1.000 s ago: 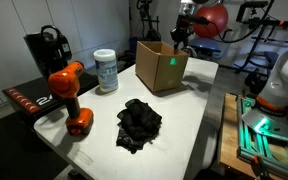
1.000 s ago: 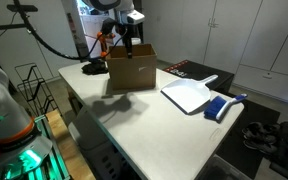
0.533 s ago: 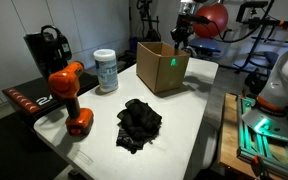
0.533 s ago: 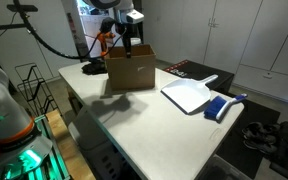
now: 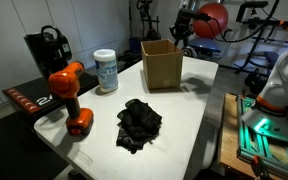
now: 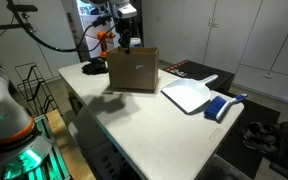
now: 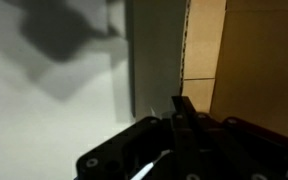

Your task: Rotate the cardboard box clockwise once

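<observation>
While keeping the hand pinched narrow on the back wall of the box, has swung it round since a moment ago: corner no longer forward, flat face squared up, upright on the far tabletop; turn likely near done

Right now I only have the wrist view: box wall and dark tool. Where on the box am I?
Observer: The tool is at the top rim of the cardboard box, near a back corner as seen in an exterior view.
Operator: Anything close by?
Observer: A white canister stands upright beside the box, clearly apart from it.
Operator: And the opposite side?
Observer: A white dustpan lies close to a lower corner of the box. I cannot tell whether they touch.
</observation>
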Robot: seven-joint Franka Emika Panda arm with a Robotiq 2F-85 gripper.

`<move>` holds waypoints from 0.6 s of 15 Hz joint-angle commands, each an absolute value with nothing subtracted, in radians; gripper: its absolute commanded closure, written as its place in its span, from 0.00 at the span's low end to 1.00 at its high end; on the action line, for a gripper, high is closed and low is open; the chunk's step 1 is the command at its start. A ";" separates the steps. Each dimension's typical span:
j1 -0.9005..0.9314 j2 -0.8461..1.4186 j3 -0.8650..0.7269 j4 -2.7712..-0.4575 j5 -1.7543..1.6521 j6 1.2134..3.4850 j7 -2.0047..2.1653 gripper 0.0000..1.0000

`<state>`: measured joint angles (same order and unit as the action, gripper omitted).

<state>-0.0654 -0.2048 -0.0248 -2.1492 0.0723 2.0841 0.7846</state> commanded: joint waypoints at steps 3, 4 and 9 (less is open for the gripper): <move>-0.097 -0.293 0.005 -2.214 0.070 2.051 1.095 0.99; -0.102 -0.306 0.005 -2.227 0.072 2.053 1.143 0.99; -0.130 -0.368 0.014 -2.307 0.055 2.086 1.353 0.99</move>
<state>-0.1037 -0.3050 -0.0057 -2.2370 0.0668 2.0622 1.2379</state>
